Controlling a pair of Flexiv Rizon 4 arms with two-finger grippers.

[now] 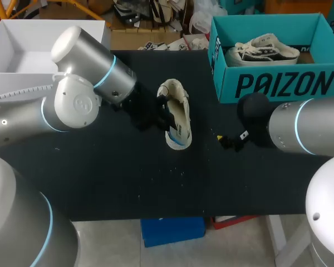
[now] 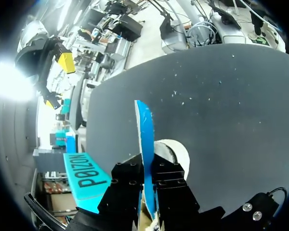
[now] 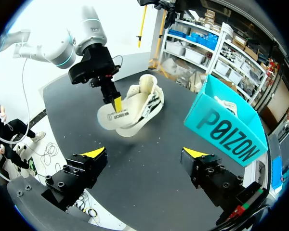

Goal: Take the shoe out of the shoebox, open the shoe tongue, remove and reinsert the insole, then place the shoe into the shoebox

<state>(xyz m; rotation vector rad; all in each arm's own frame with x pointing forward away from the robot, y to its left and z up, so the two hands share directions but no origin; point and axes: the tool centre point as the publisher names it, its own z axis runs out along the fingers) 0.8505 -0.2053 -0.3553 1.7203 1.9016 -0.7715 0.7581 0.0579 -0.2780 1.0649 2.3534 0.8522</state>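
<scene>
Left jaws pinch the blue insole (image 2: 144, 139), half out of the sneaker (image 1: 175, 114). Right jaws at 3 o'clock are spread. Nothing holds the sneaker, so it may tip.

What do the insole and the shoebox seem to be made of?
Insole: probably thin foam with a matte look, blue on one face and white on the other. It shows as a thin sheet, held edge-on in the left hand.
Shoebox: likely cardboard, matte teal outside, with thin, flat, straight walls and sharp folded corners.
</scene>
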